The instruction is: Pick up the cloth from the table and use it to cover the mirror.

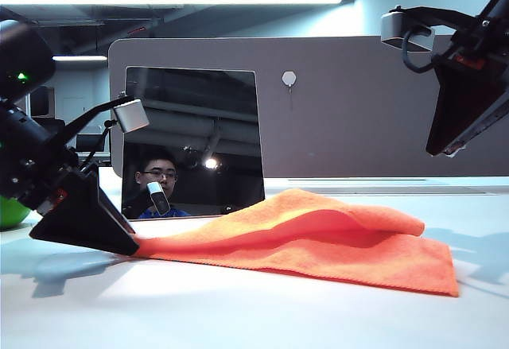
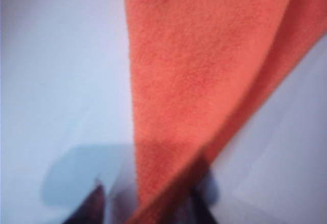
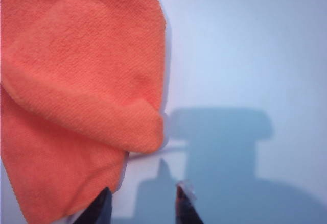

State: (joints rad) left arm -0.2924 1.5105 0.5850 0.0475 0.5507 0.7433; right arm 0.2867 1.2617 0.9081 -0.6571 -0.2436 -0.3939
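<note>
Orange cloth (image 1: pixel 318 234) lying rumpled on the white tabletop (image 1: pixel 238 309), in front of the upright mirror (image 1: pixel 193 138).

The cloth spreads from just before the mirror's lower edge out to the right of the mirror, its middle raised in a soft fold. The left end effector (image 1: pixel 131 246) sits low at the tabletop, left of and in front of the mirror, at the cloth's narrow end; in the left wrist view its two fingers (image 2: pixel 94 203) stand apart with the cloth's corner (image 2: pixel 204 81) running between them, not yet clamped. The right end effector (image 1: pixel 445 149) hangs above the tabletop, well to the right of the mirror, fingers (image 3: pixel 184 203) parted and holding nothing, the cloth (image 3: pixel 76 96) beside them. A grey partition (image 1: pixel 374 102) stands behind the mirror.
</note>
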